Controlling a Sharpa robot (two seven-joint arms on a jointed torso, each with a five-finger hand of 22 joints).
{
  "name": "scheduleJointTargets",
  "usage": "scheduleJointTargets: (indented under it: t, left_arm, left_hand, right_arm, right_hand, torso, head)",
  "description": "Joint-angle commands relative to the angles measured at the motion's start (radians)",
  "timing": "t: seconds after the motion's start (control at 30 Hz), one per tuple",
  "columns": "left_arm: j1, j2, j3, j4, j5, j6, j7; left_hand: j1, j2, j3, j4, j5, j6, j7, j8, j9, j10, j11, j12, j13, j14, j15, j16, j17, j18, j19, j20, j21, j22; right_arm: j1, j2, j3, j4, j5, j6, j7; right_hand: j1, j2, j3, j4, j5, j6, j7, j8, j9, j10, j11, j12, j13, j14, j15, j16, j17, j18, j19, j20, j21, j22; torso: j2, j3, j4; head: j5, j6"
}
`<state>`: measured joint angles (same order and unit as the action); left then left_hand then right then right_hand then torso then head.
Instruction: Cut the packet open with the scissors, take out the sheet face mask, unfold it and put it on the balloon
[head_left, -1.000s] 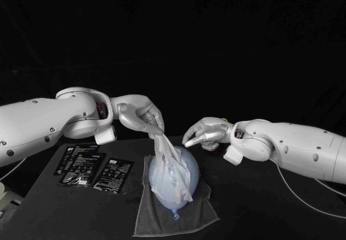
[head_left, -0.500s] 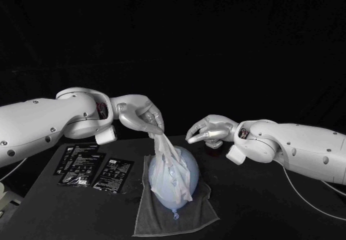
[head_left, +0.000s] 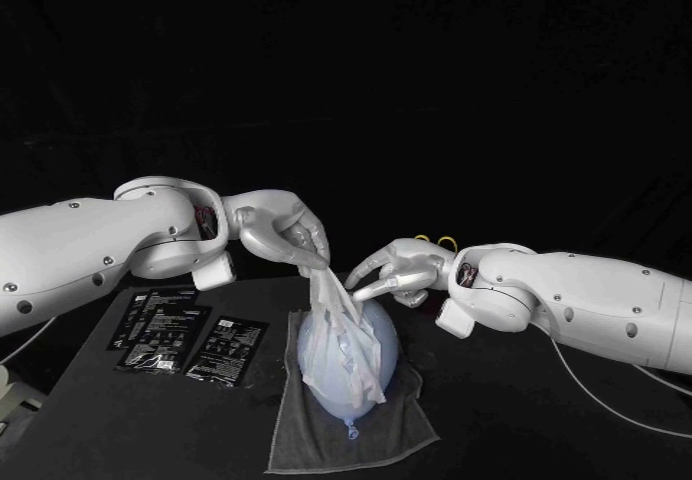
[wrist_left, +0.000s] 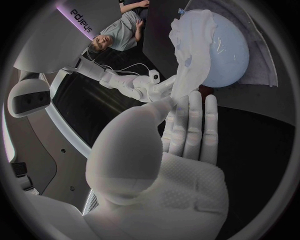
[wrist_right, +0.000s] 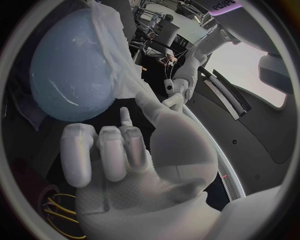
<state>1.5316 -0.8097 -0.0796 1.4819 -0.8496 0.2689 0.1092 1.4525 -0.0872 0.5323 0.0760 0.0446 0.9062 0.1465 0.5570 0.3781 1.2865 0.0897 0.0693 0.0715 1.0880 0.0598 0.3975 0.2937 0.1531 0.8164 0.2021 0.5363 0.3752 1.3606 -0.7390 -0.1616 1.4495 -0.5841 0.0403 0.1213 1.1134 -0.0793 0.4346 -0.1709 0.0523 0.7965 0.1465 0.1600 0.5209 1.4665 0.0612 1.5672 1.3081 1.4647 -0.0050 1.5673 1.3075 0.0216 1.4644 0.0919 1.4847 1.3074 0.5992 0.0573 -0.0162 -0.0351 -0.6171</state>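
A pale blue balloon (head_left: 353, 352) lies on a grey towel (head_left: 378, 432) in the middle of the table. The white sheet mask (head_left: 326, 305) is draped over the balloon, and its top end is lifted. My left hand (head_left: 287, 234) pinches that top end above the balloon's far side; the left wrist view shows the mask (wrist_left: 187, 55) hanging from the left hand (wrist_left: 185, 131) down onto the balloon (wrist_left: 226, 50). My right hand (head_left: 392, 271) reaches in from the right, one fingertip at the mask's edge. In the right wrist view, the right hand (wrist_right: 119, 150) meets the mask (wrist_right: 115, 60) beside the balloon (wrist_right: 65, 70).
Yellow-handled scissors (head_left: 437, 241) lie just behind my right hand, also seen as scissors (wrist_right: 57, 210) near its wrist. Three black packets (head_left: 185, 331) lie flat on the table left of the towel. The towel (wrist_left: 265, 62) spreads around the balloon.
My right hand has moved left and slightly down, bringing a fingertip to the mask's edge and uncovering the scissors' handles behind it. The left hand still holds the mask's top.
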Motion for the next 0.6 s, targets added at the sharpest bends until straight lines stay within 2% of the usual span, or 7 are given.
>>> scheduleJointTargets:
  t: [0.03, 0.3, 0.5, 0.6]
  left_arm:
    - [0.0, 0.002, 0.001, 0.002, 0.009, -0.005, 0.005]
    - [0.0, 0.0, 0.001, 0.0, 0.01, -0.005, 0.005]
    - [0.0, -0.001, 0.001, 0.0, 0.009, -0.004, 0.004]
    - [0.0, -0.001, 0.001, 0.0, 0.009, -0.004, 0.004]
  left_hand:
    - [0.008, 0.001, -0.003, -0.004, 0.003, 0.006, -0.001, 0.003, 0.089, 0.008, 0.001, -0.005, 0.001, 0.009, -0.001, -0.004, 0.001, 0.011, -0.007, 0.001, 0.007, 0.001]
    - [0.008, 0.001, -0.003, -0.004, 0.003, 0.006, -0.001, 0.003, 0.089, 0.008, 0.001, -0.005, 0.001, 0.009, -0.001, -0.004, 0.001, 0.011, -0.007, 0.001, 0.007, 0.001]
    - [0.009, 0.0, -0.003, -0.004, 0.003, 0.007, -0.001, 0.002, 0.09, 0.009, 0.0, -0.004, 0.001, 0.01, -0.002, -0.005, 0.003, 0.011, -0.01, 0.001, 0.01, 0.004]
    - [0.009, -0.001, -0.003, -0.004, 0.003, 0.008, -0.001, 0.001, 0.09, 0.009, 0.0, -0.004, 0.002, 0.01, -0.002, -0.006, 0.004, 0.011, -0.011, 0.001, 0.011, 0.005]
  right_arm:
    - [-0.004, 0.007, -0.001, -0.004, -0.04, 0.042, -0.014]
    - [-0.012, 0.019, -0.002, -0.018, -0.044, 0.089, -0.03]
    - [-0.016, 0.026, -0.002, -0.034, -0.041, 0.105, -0.035]
    - [-0.019, 0.03, -0.003, -0.038, -0.04, 0.119, -0.038]
  right_hand:
    - [0.004, -0.005, -0.007, 0.001, -0.004, -0.005, 0.0, -0.007, -0.001, 0.104, 0.003, 0.004, 0.263, 0.106, 0.004, 0.003, 0.263, -0.001, 0.064, 0.007, 0.001, 0.235]
    - [0.007, 0.004, -0.027, 0.015, -0.004, 0.022, 0.003, -0.005, -0.008, 0.104, 0.006, 0.004, 0.263, 0.106, 0.007, 0.003, 0.263, -0.001, 0.066, 0.011, 0.004, 0.236]
    - [0.014, 0.021, -0.036, 0.026, -0.004, 0.048, 0.006, -0.004, -0.015, 0.104, 0.01, 0.004, 0.263, 0.106, 0.01, 0.003, 0.263, -0.002, 0.067, 0.015, 0.008, 0.237]
    - [0.017, 0.035, -0.04, 0.038, -0.004, 0.084, 0.009, 0.003, -0.021, 0.104, 0.012, 0.004, 0.263, 0.106, 0.012, 0.003, 0.263, -0.002, 0.067, 0.018, 0.008, 0.237]
  torso:
    - [0.0, 0.0002, 0.0014]
    - [0.0, 0.0009, -0.0011]
    - [-0.001, 0.0013, -0.0008]
    - [0.0, 0.0013, -0.0008]
  head:
    - [0.0, -0.002]
    - [0.002, -0.005]
    - [0.001, -0.007]
    - [0.001, -0.007]
